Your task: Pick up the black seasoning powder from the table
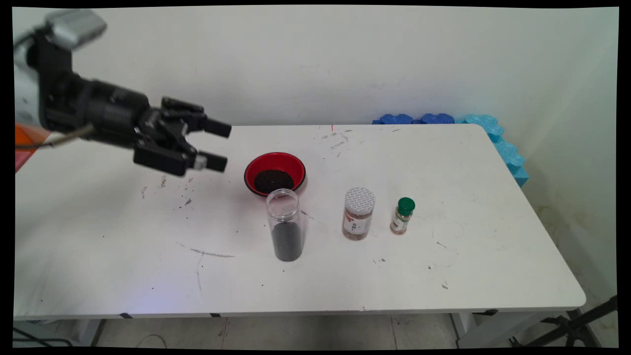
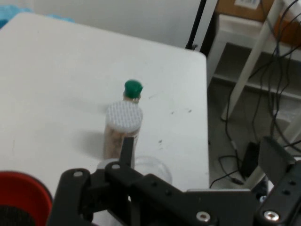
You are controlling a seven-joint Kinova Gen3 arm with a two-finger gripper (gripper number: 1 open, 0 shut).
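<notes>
Four containers stand on a white table [image 1: 123, 256], and a black two-finger gripper [image 1: 221, 145] hangs in the air above the table's left part, holding nothing. Its fingers are spread apart, one above the other in the main view, and they point to the right toward a red bowl [image 1: 274, 173]. The bowl is the nearest thing to the gripper, just to the right of the fingertips and lower; it sits near the middle of the table and holds a dark, grainy filling.

Just in front of the bowl, toward the near edge, stands a tall clear jar [image 1: 285, 225] with no lid, upright, its lower half filled with dark grains. To the right of it, apart, stands a shorter spice jar with a white patterned lid [image 1: 358, 213], with brownish contents and a label. Further right, near but not touching, is a small spice bottle with a green cap [image 1: 403, 215].

Blue foam pieces [image 1: 498, 138] lie along the far right corner of the table, against the wall.

In the hand view, the white-lidded jar [image 2: 122, 128] stands beyond the gripper's linkage, the green-capped bottle [image 2: 133, 89] right behind it, and the red bowl's rim [image 2: 28, 188] shows at the lower left.
</notes>
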